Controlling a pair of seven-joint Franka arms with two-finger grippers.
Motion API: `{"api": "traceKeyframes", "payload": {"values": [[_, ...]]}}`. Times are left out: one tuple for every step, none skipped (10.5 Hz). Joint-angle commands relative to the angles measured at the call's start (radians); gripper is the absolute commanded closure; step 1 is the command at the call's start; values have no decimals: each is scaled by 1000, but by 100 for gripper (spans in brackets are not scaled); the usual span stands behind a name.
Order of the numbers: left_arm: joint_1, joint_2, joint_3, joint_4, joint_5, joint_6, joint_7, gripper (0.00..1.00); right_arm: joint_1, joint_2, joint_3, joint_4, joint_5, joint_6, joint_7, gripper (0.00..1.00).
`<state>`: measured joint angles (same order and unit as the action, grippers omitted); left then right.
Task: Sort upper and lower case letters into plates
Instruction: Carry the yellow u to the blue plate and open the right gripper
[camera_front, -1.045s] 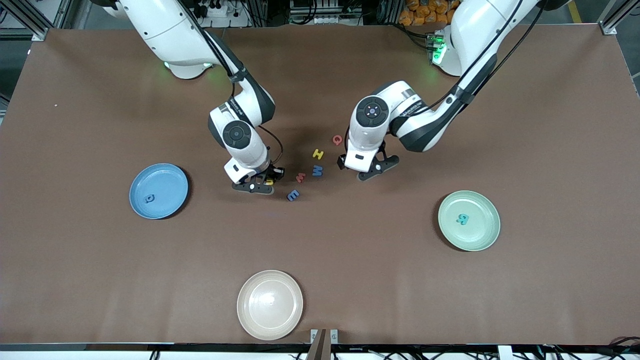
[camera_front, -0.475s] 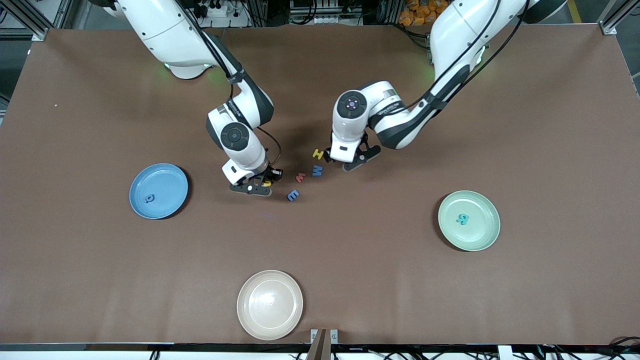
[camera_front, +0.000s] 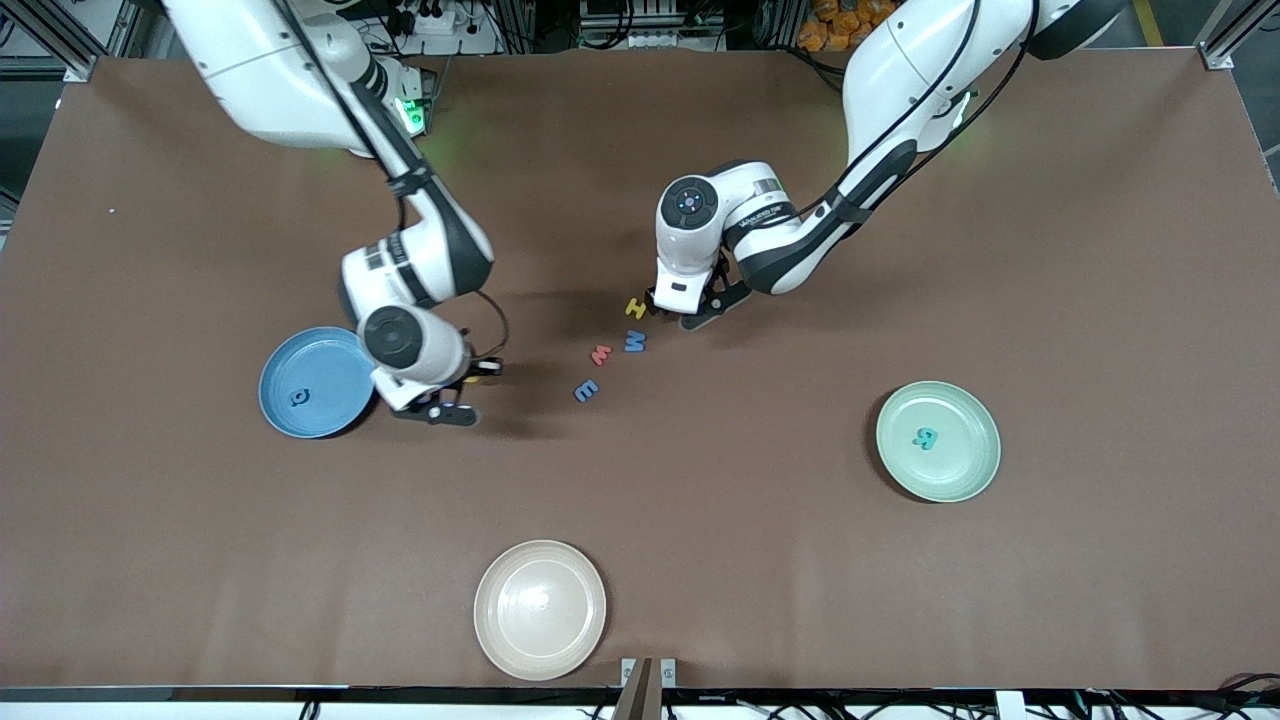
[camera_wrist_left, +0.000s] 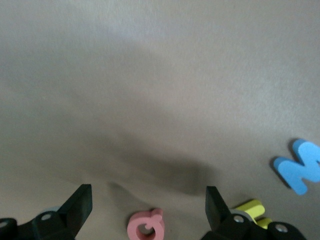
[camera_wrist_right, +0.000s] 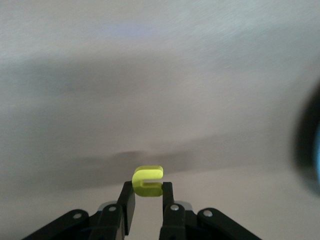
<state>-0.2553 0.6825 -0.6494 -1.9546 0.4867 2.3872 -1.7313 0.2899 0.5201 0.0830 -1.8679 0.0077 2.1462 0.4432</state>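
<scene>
Letters sit one per round blue plate (camera_front: 318, 345) and pale green plate (camera_front: 978, 470); right gripper (camera_wrist_right: 147, 200) pinches a small yellow foam letter (camera_wrist_right: 148, 181), left gripper (camera_wrist_left: 147, 210) gapes empty over a pink letter (camera_wrist_left: 145, 226), four remain loose.

Blue plate (camera_front: 317, 381) mid-left of frame, right gripper (camera_front: 437, 409) just beside its rim. Left gripper (camera_front: 683, 308) centre frame, touching-close to yellow H (camera_front: 636, 307). Pale green plate (camera_front: 938, 441) at right, cream plate (camera_front: 540, 609) bottom centre.

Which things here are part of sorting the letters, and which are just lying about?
Job:
- blue plate, pale green plate
- yellow letter in the right gripper
- red letter under the open left gripper
- yellow H, blue M, blue E

Lying about:
- cream-white plate
</scene>
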Motion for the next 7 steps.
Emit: {"api": "traceKeyframes", "payload": {"values": [[-31, -11, 5, -29, 32, 41, -79, 0, -122, -49, 14, -19, -32, -52, -160, 94], [-42, -11, 5, -29, 32, 41, -88, 0, -180, -61, 14, -19, -55, -87, -235, 89], [-44, -11, 5, -38, 32, 46, -93, 0, -233, -74, 14, -22, -98, -122, -307, 80], [-44, -15, 5, -61, 36, 62, -105, 0, -270, -81, 14, -39, -141, -123, -337, 77], [-44, -18, 5, -78, 58, 73, -123, 0, -302, -72, 14, -42, -182, -117, -354, 76], [-42, -20, 5, -93, 99, 84, -158, 0, -316, -68, 15, -48, -190, -95, -359, 58], [-38, -20, 5, -108, 130, 104, -187, 1, -310, -65, 15, -53, -190, -86, -348, 1]]}}
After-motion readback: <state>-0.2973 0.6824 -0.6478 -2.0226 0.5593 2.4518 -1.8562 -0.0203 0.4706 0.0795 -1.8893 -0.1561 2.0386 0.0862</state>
